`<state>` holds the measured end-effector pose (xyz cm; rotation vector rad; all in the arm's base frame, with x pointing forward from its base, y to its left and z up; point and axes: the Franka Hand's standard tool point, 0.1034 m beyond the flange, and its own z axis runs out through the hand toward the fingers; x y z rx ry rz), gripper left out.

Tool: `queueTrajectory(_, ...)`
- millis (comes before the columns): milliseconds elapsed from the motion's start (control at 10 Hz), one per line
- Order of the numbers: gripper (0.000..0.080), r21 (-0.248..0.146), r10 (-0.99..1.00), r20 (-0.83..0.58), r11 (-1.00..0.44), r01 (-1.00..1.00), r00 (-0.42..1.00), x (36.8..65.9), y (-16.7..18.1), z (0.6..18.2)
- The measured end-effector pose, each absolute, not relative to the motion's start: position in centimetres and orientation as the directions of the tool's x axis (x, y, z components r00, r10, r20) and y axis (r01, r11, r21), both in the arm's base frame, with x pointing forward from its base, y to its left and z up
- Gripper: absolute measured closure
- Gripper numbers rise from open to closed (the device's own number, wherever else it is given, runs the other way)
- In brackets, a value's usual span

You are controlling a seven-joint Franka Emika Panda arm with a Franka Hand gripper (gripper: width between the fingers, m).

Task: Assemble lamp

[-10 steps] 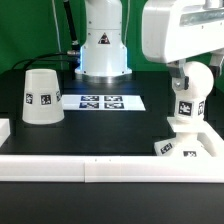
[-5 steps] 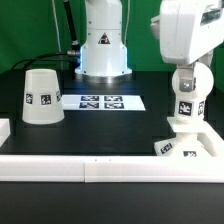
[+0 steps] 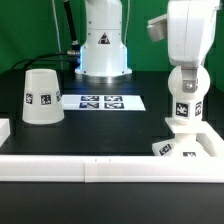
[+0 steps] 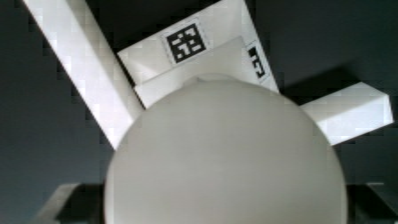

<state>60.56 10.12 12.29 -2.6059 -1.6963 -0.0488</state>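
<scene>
The white bulb [image 3: 185,101] stands upright with its neck down on the low blocky base [image 3: 188,148] at the exterior view's right. My gripper [image 3: 186,84] reaches down from above and is shut on the bulb's ball. In the wrist view the bulb [image 4: 222,140] fills most of the picture between my gripper's [image 4: 217,205] dark fingers, with the tagged base [image 4: 192,45] under it. The cone-shaped shade [image 3: 41,96] stands alone, wide end down, at the exterior view's left.
The marker board [image 3: 101,101] lies flat mid-table in front of the arm's white pedestal [image 3: 104,45]. White rail-like border blocks [image 3: 90,168] run along the near edge, and one runs beside the base [image 4: 80,55].
My hand has turned about its upright axis and shifted a little toward the exterior view's left. The bulb stays on the base, its tag slightly turned.
</scene>
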Motion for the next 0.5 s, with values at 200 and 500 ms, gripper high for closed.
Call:
queueTrajectory(200,0.0225,-0.011,0.904,0.043,-0.425,0.905,0.425,60.56,10.10,12.29)
queueTrajectory(500,0.0223,-0.027,0.740,0.039,-0.671,0.741,0.671,60.51,10.21,12.26)
